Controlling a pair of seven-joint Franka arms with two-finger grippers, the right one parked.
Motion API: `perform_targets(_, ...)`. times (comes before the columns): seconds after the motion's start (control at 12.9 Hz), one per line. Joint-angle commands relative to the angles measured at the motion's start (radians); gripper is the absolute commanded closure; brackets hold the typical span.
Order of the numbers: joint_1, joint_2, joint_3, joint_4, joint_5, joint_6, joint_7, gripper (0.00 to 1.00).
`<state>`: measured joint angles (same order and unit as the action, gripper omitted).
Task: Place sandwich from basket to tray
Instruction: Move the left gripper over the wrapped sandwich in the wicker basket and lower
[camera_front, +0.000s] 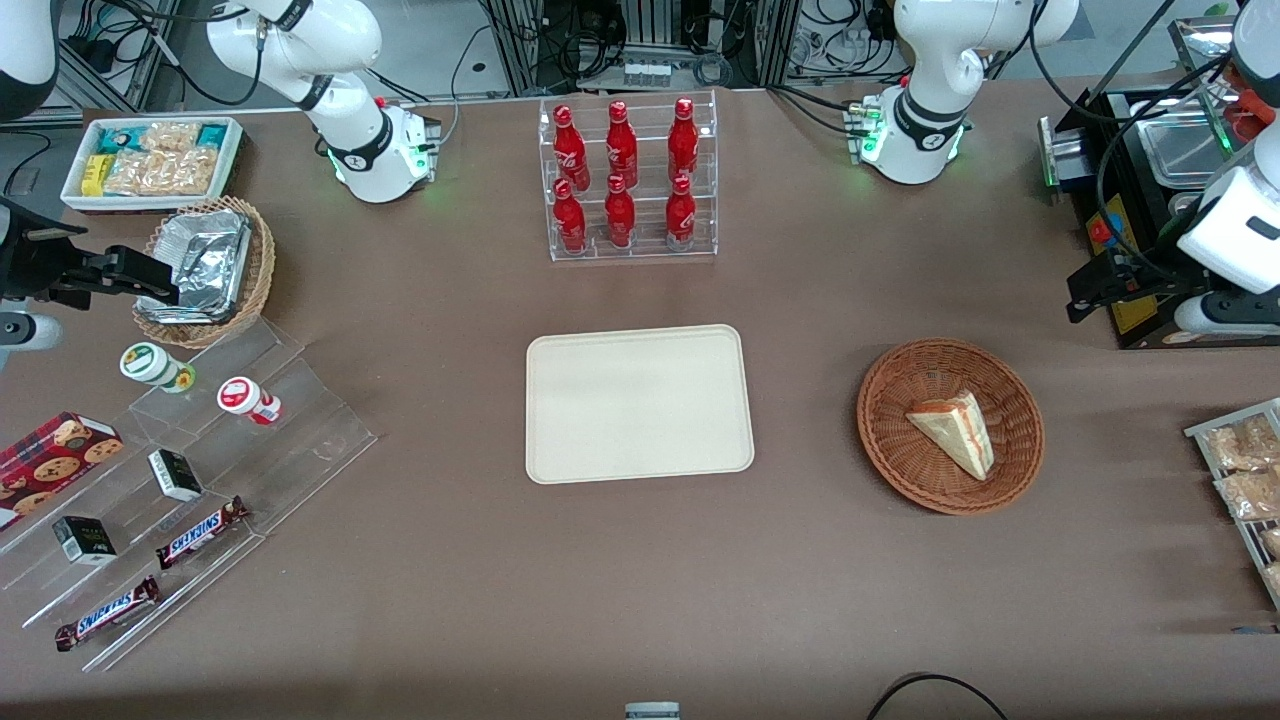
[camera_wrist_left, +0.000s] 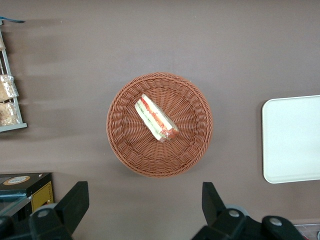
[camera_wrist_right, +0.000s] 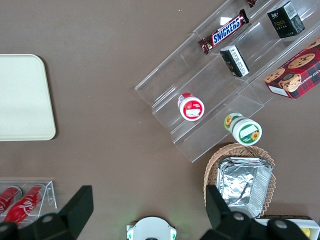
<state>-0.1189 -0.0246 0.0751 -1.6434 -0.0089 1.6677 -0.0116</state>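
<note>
Front view: the sandwich (camera_front: 952, 430) lies in the basket (camera_front: 890, 440), nearer the camera than the gripper (camera_front: 1085, 290); the tray (camera_front: 638, 403) sits bare, farther toward the parked arm.

Left wrist view: the gripper (camera_wrist_left: 145, 205), its fingers (camera_wrist_left: 75, 202) spread wide and empty, hangs above bare table beside the basket (camera_wrist_left: 125, 145) holding the sandwich (camera_wrist_left: 156, 118); tray (camera_wrist_left: 292, 137) well apart.

Right wrist view: foil (camera_wrist_right: 243, 182) fills a lighter basket (camera_wrist_right: 215, 165).

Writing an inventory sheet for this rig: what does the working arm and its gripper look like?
The left arm is glossy white with rounded joints, a black band with a white mark, green lights at its base and black cables alongside. Its gripper, above the table near the basket, has two black wedge-shaped fingers.
</note>
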Motion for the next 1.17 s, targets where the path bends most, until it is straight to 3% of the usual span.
perform_targets(0.0, 0.002, 0.0, -0.003, 0.031, 0.006, -0.048, 0.025, 0.0)
perform_targets(0.31, 0.004, 0.043, -0.003, -0.024, 0.01, -0.001, 0.009, 0.0)
perform_targets(1.09, -0.005, 0.067, -0.005, -0.441, 0.01, 0.542, -0.358, 0.0)
